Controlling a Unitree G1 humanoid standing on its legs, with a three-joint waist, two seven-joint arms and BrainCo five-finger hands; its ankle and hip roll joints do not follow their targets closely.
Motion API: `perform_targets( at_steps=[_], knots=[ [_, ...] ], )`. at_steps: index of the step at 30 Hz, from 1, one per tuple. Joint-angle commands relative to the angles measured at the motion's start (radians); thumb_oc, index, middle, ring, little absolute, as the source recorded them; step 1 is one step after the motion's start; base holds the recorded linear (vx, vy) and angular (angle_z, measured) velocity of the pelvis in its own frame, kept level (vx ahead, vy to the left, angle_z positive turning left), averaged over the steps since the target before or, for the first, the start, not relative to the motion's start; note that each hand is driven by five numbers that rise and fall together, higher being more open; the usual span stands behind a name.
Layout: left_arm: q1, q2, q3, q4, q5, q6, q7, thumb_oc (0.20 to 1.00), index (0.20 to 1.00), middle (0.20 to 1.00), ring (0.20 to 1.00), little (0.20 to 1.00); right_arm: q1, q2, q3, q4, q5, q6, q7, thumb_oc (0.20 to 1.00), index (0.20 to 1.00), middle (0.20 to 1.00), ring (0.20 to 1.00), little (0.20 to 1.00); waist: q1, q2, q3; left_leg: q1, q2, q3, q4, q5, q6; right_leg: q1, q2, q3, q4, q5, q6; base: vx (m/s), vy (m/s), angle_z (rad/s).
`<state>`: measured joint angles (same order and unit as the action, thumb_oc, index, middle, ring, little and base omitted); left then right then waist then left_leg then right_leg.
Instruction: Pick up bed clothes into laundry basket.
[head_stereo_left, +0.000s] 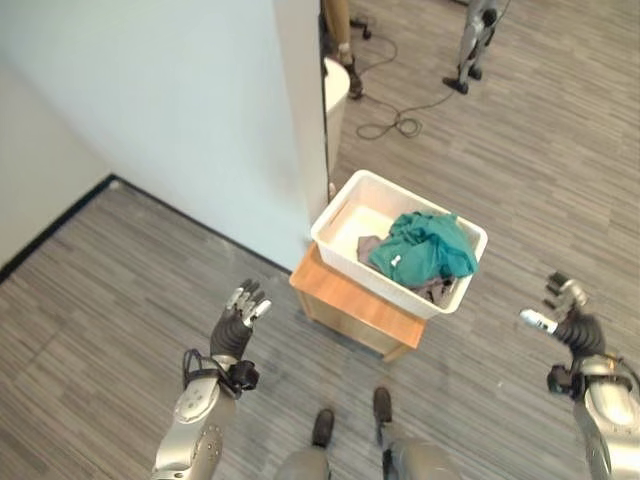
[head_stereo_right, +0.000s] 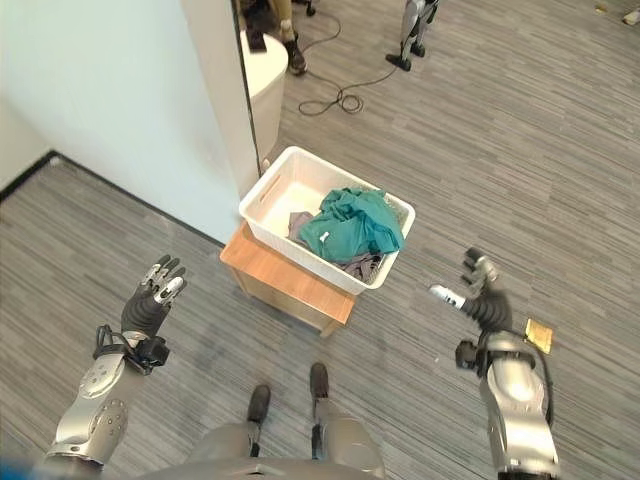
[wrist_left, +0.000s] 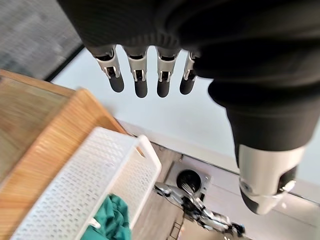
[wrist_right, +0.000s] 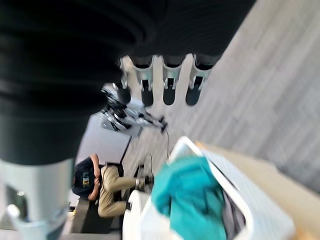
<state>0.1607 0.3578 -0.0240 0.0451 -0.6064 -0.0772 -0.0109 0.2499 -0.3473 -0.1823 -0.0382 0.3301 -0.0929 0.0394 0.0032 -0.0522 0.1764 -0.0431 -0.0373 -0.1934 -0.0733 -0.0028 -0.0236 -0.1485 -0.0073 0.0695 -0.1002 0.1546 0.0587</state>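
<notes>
Lying in basket (head_stereo_left: 345, 205): teal clothes (head_stereo_left: 425, 246)

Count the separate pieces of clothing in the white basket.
2 visible: a teal garment on top, and a grey piece showing beneath it at the white basket's near side. More may lie hidden underneath.

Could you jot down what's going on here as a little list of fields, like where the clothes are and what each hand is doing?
Basket: white laundry basket on a low wooden table
Clothes: teal garment and grey cloth inside the basket
Left hand: open, empty, left of the table
Right hand: open, empty, right of the basket
Floor: grey wood-look planks
Wall: pale wall behind the table
</notes>
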Motion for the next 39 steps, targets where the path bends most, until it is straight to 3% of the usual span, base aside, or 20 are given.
perform_targets(
  at_steps=[1,4,6,8,14,16,17,18,20,21,22,24,26,29,30,34,35,37,38,39],
  knots=[
    [0.035,0.027,-0.007,-0.009,0.04,-0.04,-0.016,1.0,1.0,1.0,1.0,1.0,-0.036,-0.003,0.049,0.009,0.139,-0.079,0.048,1.0,1.0,1.0,1.0,1.0,0.018,0.0,-0.078,0.002,-0.001,-0.001,-0.014,0.028,0.018,0.078,-0.022,-0.002,0.053,-0.109,0.045,0.03,-0.017,0.06],
    [0.033,0.013,-0.021,-0.015,0.041,-0.04,-0.014,1.0,1.0,1.0,1.0,1.0,-0.015,0.031,0.105,0.013,0.192,-0.062,0.062,1.0,1.0,1.0,1.0,1.0,0.014,0.024,-0.085,0.034,0.016,-0.02,-0.008,0.027,0.024,0.067,-0.009,0.018,0.179,-0.161,0.031,-0.01,-0.021,0.03],
    [-0.018,0.027,-0.051,0.008,0.059,-0.052,-0.013,1.0,1.0,1.0,1.0,1.0,-0.017,0.037,0.133,-0.019,0.188,-0.076,0.069,1.0,1.0,1.0,1.0,1.0,-0.027,0.043,-0.067,0.044,0.029,-0.116,0.011,0.04,0.011,0.041,0.069,0.212,0.34,-0.245,0.032,-0.05,-0.106,0.32],
    [-0.051,0.024,-0.079,0.034,0.066,-0.059,-0.025,1.0,1.0,1.0,1.0,1.0,0.005,0.022,0.109,-0.039,0.161,-0.08,0.063,1.0,1.0,1.0,1.0,1.0,-0.047,0.047,-0.071,0.022,0.016,-0.167,0.038,0.054,-0.01,0.049,0.108,0.36,0.342,-0.242,0.033,-0.09,-0.196,1.25],
    [0.009,-0.029,-0.061,0.014,0.014,-0.052,-0.027,1.0,1.0,1.0,1.0,1.0,-0.038,0.046,0.13,0.033,0.375,-0.082,0.065,1.0,1.0,1.0,1.0,1.0,0.01,0.037,-0.058,-0.098,0.005,-0.253,0.109,0.105,-0.063,0.124,0.075,0.243,0.172,-0.206,-0.002,-0.09,-0.256,1.46],
    [0.026,-0.042,-0.049,0.037,0.023,-0.05,-0.027,1.0,1.0,1.0,1.0,1.0,-0.048,0.017,0.134,0.038,0.348,-0.07,0.065,1.0,1.0,1.0,1.0,1.0,0.017,0.023,-0.025,-0.144,0.014,-0.092,0.189,0.085,-0.037,0.124,0.045,0.154,0.178,-0.204,-0.007,-0.16,-0.107,1.21],
    [0.025,-0.042,-0.048,0.036,0.023,-0.05,-0.027,1.0,1.0,1.0,1.0,1.0,-0.049,0.017,0.134,0.038,0.348,-0.07,0.065,1.0,1.0,1.0,1.0,1.0,0.017,0.024,-0.028,-0.149,0.014,-0.092,0.192,0.087,-0.037,0.12,0.045,0.155,0.177,-0.2,-0.007,-0.23,-0.082,1.33],
    [0.041,-0.052,-0.028,0.042,0.021,-0.052,-0.027,1.0,1.0,1.0,1.0,1.0,-0.059,-0.009,0.139,0.031,0.323,-0.062,0.074,1.0,1.0,1.0,1.0,1.0,0.012,0.011,-0.02,-0.149,0.056,0.087,0.245,0.046,-0.022,0.108,0.014,0.069,0.177,-0.191,-0.002,-0.22,-0.095,1.63],
    [0.091,-0.065,-0.006,0.046,0.008,-0.043,-0.055,1.0,1.0,1.0,1.0,1.0,-0.074,0.001,0.158,0.053,0.373,-0.057,0.087,1.0,1.0,1.0,1.0,1.0,0.013,-0.004,-0.028,-0.098,0.149,0.349,0.361,-0.017,-0.015,0.111,-0.034,-0.096,0.154,-0.183,-0.001,-0.26,-0.155,1.57],
    [0.091,-0.065,-0.006,0.046,0.008,-0.043,-0.055,1.0,1.0,1.0,1.0,1.0,-0.075,0.001,0.159,0.054,0.373,-0.057,0.087,1.0,1.0,1.0,1.0,1.0,0.012,-0.004,-0.03,-0.101,0.149,0.348,0.359,-0.014,-0.015,0.108,-0.034,-0.096,0.153,-0.18,-0.001,-0.15,-0.09,1.25],
    [0.11,-0.064,-0.002,0.047,0.006,-0.035,-0.061,1.0,1.0,1.0,1.0,1.0,-0.061,0.021,0.168,0.059,0.402,-0.05,0.093,1.0,1.0,1.0,1.0,1.0,0.001,0.009,-0.048,-0.026,0.184,0.461,0.323,-0.036,-0.029,0.124,-0.049,-0.193,0.15,-0.191,0.005,-0.07,-0.01,1.68],
    [0.096,-0.064,-0.01,0.057,0.009,-0.036,-0.056,1.0,1.0,1.0,1.0,1.0,-0.056,0.043,0.185,0.064,0.434,-0.057,0.099,1.0,1.0,1.0,1.0,1.0,-0.019,0.03,-0.072,0.035,0.213,0.587,0.234,-0.029,-0.046,0.138,-0.072,-0.316,0.154,-0.202,0.022,-0.07,0.024,1.92],
    [0.075,-0.064,-0.027,0.061,0.011,-0.034,-0.055,1.0,1.0,1.0,1.0,1.0,-0.047,0.054,0.196,0.06,0.45,-0.058,0.099,1.0,1.0,1.0,1.0,1.0,-0.04,0.054,-0.09,0.044,0.23,0.636,0.165,0.01,-0.062,0.159,-0.095,-0.416,0.165,-0.213,0.023,0.0,0.082,1.98],
    [0.058,-0.066,-0.045,0.053,0.004,-0.032,-0.055,1.0,1.0,1.0,1.0,1.0,-0.033,0.053,0.209,0.058,0.457,-0.053,0.106,1.0,1.0,1.0,1.0,1.0,-0.039,0.075,-0.097,0.044,0.22,0.59,0.139,0.013,-0.077,0.179,-0.115,-0.471,0.188,-0.238,0.024,0.04,0.092,2.08],
    [0.069,-0.062,-0.044,0.029,0.012,-0.03,-0.055,1.0,1.0,1.0,1.0,1.0,-0.027,0.041,0.221,0.068,0.432,-0.036,0.113,1.0,1.0,1.0,1.0,1.0,-0.041,0.079,-0.096,0.047,0.193,0.531,0.124,0.005,-0.065,0.184,-0.136,-0.491,0.216,-0.233,0.024,-0.05,0.174,1.55],
    [0.082,-0.071,-0.018,0.017,0.01,-0.031,-0.037,1.0,1.0,1.0,1.0,1.0,-0.038,0.035,0.251,0.06,0.389,-0.014,0.135,1.0,1.0,1.0,1.0,1.0,-0.024,0.077,-0.077,0.053,0.126,0.465,0.103,-0.008,0.01,0.125,-0.232,-0.485,0.414,-0.178,0.046,-0.01,0.208,0.8],
    [0.082,-0.071,-0.018,0.017,0.01,-0.031,-0.037,1.0,1.0,1.0,1.0,1.0,-0.038,0.035,0.251,0.06,0.389,-0.014,0.135,1.0,1.0,1.0,1.0,1.0,-0.024,0.077,-0.077,0.053,0.126,0.465,0.103,-0.008,0.01,0.125,-0.232,-0.485,0.414,-0.178,0.046,0.02,0.152,0.76],
    [0.081,-0.061,-0.01,0.037,0.025,-0.038,-0.028,1.0,1.0,1.0,1.0,1.0,-0.031,0.036,0.258,0.055,0.354,-0.009,0.137,1.0,1.0,1.0,1.0,1.0,-0.044,0.071,-0.054,0.072,0.087,0.402,0.09,-0.017,0.046,0.055,-0.253,-0.385,0.586,-0.079,0.065,-0.02,0.082,0.44],
    [0.068,-0.047,-0.009,0.054,0.052,-0.052,-0.017,1.0,1.0,1.0,1.0,1.0,-0.032,0.042,0.26,0.051,0.346,-0.015,0.134,1.0,1.0,1.0,1.0,1.0,-0.079,0.083,-0.044,0.071,0.09,0.338,0.082,-0.011,0.041,-0.018,-0.155,-0.19,0.584,-0.097,0.064,0.01,-0.011,0.99],
    [0.063,-0.042,-0.006,0.051,0.065,-0.06,-0.018,1.0,1.0,1.0,1.0,1.0,-0.034,0.047,0.258,0.053,0.349,-0.016,0.131,1.0,1.0,1.0,1.0,1.0,-0.093,0.087,-0.05,0.082,0.085,0.301,0.069,-0.011,0.033,-0.024,-0.115,-0.107,0.515,-0.144,0.061,0.06,-0.084,1.45]
  ],
)
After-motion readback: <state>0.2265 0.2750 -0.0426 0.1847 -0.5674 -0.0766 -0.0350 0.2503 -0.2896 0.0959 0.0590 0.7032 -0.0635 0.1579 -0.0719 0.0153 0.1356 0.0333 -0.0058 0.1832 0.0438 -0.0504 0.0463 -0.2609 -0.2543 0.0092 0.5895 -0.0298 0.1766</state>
